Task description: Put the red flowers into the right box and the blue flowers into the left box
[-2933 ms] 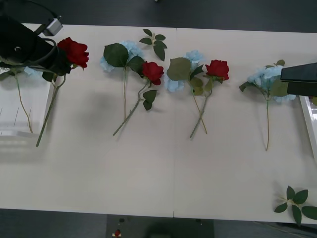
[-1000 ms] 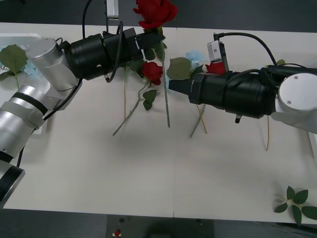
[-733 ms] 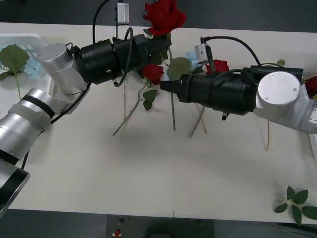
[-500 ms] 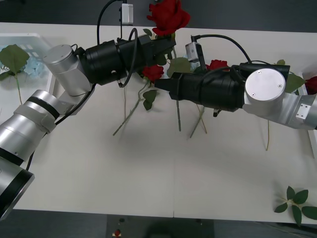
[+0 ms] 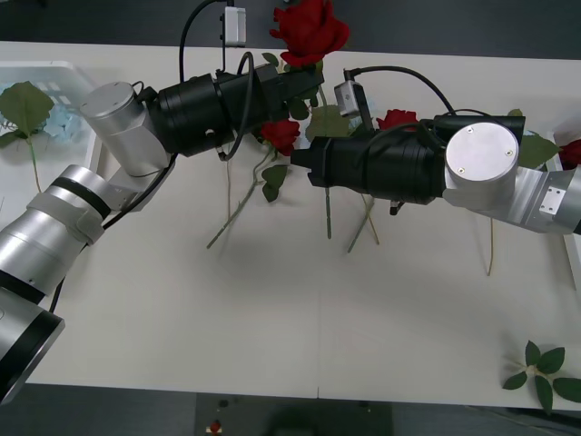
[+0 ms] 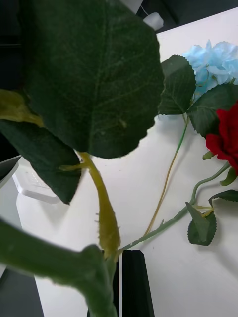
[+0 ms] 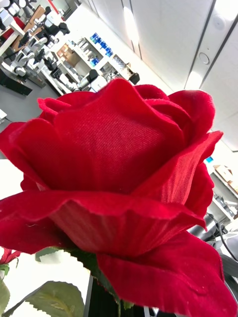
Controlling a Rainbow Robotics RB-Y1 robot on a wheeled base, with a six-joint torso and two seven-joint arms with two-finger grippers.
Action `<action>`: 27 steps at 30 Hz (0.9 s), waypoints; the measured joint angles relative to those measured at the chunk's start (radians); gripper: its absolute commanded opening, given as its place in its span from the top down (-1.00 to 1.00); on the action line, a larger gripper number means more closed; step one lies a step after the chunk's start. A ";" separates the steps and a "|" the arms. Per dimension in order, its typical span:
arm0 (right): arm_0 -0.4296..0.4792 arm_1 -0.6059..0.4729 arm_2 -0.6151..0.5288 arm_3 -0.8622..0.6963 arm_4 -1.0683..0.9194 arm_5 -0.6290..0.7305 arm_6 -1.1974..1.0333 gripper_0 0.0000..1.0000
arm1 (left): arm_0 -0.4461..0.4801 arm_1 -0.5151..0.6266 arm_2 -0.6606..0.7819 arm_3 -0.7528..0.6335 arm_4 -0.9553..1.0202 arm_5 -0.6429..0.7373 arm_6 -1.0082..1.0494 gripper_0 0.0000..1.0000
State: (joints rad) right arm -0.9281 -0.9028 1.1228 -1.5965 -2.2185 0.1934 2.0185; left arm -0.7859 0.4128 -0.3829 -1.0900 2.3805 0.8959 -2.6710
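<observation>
My left gripper (image 5: 304, 84) is shut on a red flower (image 5: 310, 27) just below its bloom and holds it up over the table's far edge. The bloom (image 7: 119, 163) sits close before the left wrist camera. Its stem (image 5: 327, 204) hangs down. My right gripper (image 5: 315, 165) meets that stem, and its black fingers (image 6: 135, 282) stand together at the stem (image 6: 106, 223). Two more red flowers (image 5: 280, 133) (image 5: 398, 119) lie on the table among blue flowers (image 6: 213, 59). The left box (image 5: 41, 74) at far left holds a blue flower (image 5: 56, 118). A sliver of the right box (image 5: 576, 265) shows at the right edge.
A blue flower's leaf (image 5: 536, 150) and stem (image 5: 490, 245) lie under my right arm. Something red (image 5: 570, 154) lies at the far right edge. A loose green leaf sprig (image 5: 545, 368) lies at the near right corner. The near half of the table is bare.
My left arm has carried the red flower from the left side to the middle. My right arm has come in from the right to the hanging stem, and both slowed in the last half second.
</observation>
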 measured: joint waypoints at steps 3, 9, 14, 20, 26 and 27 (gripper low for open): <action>0.000 0.000 0.000 0.000 -0.004 0.000 0.000 1.00 | 0.000 0.000 0.000 0.000 0.000 0.000 0.000 -0.98; 0.000 -0.004 0.000 0.000 -0.023 0.000 0.000 1.00 | 0.000 0.000 0.000 0.000 0.000 0.000 0.000 -1.00; 0.000 -0.033 0.000 -0.015 -0.066 0.000 0.000 1.00 | 0.000 0.000 0.000 0.000 0.001 0.000 0.000 -1.00; 0.000 -0.185 0.000 -0.134 -0.120 0.000 0.000 1.00 | 0.000 0.000 0.000 0.000 0.001 0.000 0.000 -1.00; 0.000 -0.429 0.000 -0.274 -0.237 0.040 0.000 1.00 | 0.001 0.000 0.000 0.001 0.002 0.000 0.000 -1.00; 0.000 -0.466 0.000 -0.288 -0.247 0.040 0.000 1.00 | 0.001 0.001 0.000 0.001 0.002 0.000 0.000 -1.00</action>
State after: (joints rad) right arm -0.9285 -1.3685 1.1228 -1.8842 -2.4655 0.2334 2.0182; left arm -0.7853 0.4134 -0.3828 -1.0893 2.3822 0.8960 -2.6710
